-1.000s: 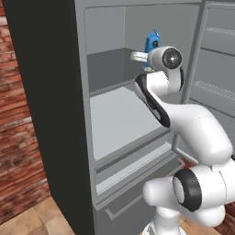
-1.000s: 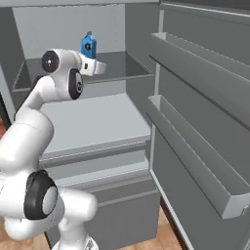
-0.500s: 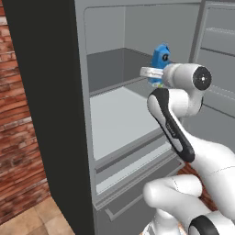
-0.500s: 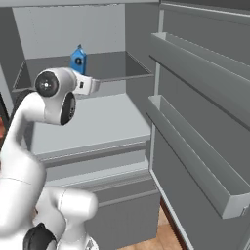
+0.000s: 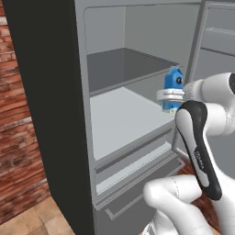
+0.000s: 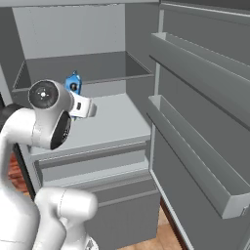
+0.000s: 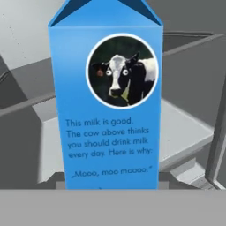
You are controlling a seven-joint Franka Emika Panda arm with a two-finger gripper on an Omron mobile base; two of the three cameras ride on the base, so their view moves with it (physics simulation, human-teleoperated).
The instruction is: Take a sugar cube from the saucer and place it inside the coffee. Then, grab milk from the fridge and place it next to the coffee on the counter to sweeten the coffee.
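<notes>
One carton in hand: clamped on the milk, with the end effector pressed against its lower sides, only the fingertips peeking out at either edge of the blue face. Held upright, gable top uppermost, printed side toward the hand camera: round picture of a black-and-white cow above a few lines of dark text. Seen from the left base view as a small blue carton with the white wrist wrapped around its lower half, end effector mostly in view to the right of it. Carried out of the open fridge, held in the air in front of the pale middle shelf, its base not touching the shelf as far as can be judged. Below the darker upper shelf, above the drawer front. From the right base view, carton just behind the arm's big round joint, near the left side of the same shelf. Door swung wide open at the right, lined with two long grey shelf rails, one above the other. Red brick wall beside the fridge's dark flank, tan tiled floor beneath it.
</notes>
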